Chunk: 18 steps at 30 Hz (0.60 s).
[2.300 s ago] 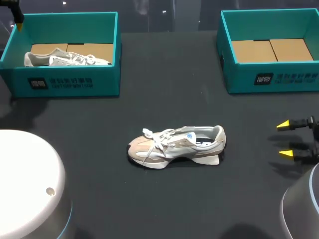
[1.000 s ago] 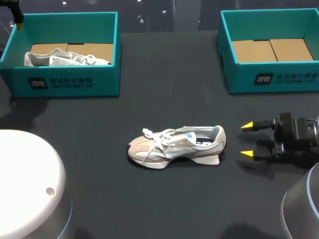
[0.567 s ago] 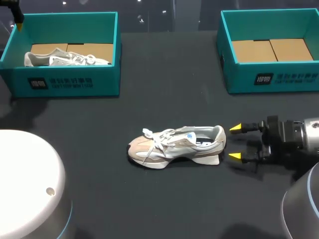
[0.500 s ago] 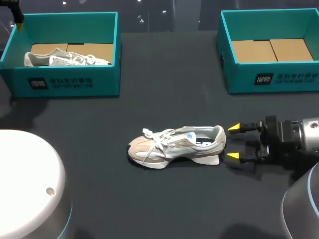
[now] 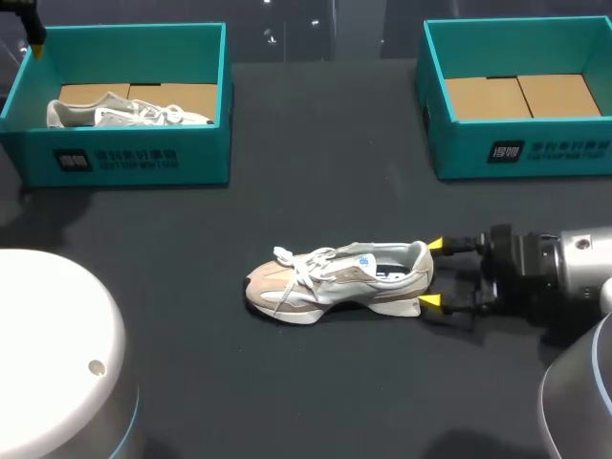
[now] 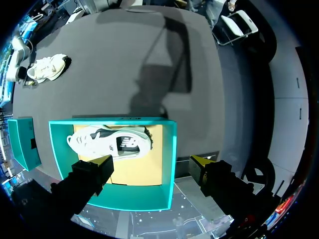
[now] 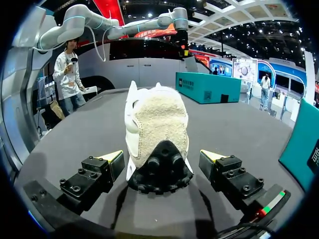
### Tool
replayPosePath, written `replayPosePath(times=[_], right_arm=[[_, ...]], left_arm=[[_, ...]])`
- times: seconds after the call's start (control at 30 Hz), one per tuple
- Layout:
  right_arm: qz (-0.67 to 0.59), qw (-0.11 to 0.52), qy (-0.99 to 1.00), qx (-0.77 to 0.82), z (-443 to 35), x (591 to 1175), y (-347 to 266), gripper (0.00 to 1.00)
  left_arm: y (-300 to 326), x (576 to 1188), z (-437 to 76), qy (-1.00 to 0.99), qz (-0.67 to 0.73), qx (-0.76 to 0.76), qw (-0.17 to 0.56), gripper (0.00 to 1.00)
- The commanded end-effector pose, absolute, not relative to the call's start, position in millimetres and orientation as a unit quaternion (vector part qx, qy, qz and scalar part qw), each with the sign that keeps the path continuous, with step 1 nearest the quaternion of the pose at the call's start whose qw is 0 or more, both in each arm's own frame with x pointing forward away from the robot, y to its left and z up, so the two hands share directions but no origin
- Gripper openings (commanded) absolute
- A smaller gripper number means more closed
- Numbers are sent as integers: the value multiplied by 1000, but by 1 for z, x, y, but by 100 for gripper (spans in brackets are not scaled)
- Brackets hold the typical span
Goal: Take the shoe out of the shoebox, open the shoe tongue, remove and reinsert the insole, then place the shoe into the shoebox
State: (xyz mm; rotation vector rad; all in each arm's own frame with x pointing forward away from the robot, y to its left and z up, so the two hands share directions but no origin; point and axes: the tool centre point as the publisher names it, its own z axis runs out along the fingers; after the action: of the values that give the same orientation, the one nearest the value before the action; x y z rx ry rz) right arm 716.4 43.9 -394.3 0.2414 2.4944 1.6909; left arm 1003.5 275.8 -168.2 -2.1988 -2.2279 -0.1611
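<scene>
A beige and white shoe (image 5: 339, 277) stands on its sole mid-table, toe to the left. My right gripper (image 5: 432, 273) is at its heel, open, one yellow tip on each side. The right wrist view shows the heel (image 7: 157, 129) between the fingers (image 7: 112, 159) with a gap on both sides. My left gripper (image 6: 152, 162) hangs open high above the left teal shoebox (image 5: 124, 158). A second white shoe (image 6: 109, 142) lies in that box. The right teal shoebox (image 5: 521, 148) holds only brown cardboard.
The two teal boxes stand at the far left and far right of the black table. White robot bases (image 5: 53, 354) fill the near corners. Dark tabletop lies between the boxes and around the shoe.
My right gripper has moved left across the table, and its tips now flank the shoe's heel. The shoe and the left arm have not moved.
</scene>
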Motion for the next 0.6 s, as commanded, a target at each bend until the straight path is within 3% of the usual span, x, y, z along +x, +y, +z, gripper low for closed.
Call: replayPosePath(times=[0.03, 0.6], right_arm=[[557, 60, 824, 80, -397, 717, 50, 100], [568, 53, 818, 74, -403, 718, 66, 100]], left_arm=[[276, 1003, -168, -710, -53, -702, 3, 100], [276, 1003, -168, -710, -53, -702, 3, 100]])
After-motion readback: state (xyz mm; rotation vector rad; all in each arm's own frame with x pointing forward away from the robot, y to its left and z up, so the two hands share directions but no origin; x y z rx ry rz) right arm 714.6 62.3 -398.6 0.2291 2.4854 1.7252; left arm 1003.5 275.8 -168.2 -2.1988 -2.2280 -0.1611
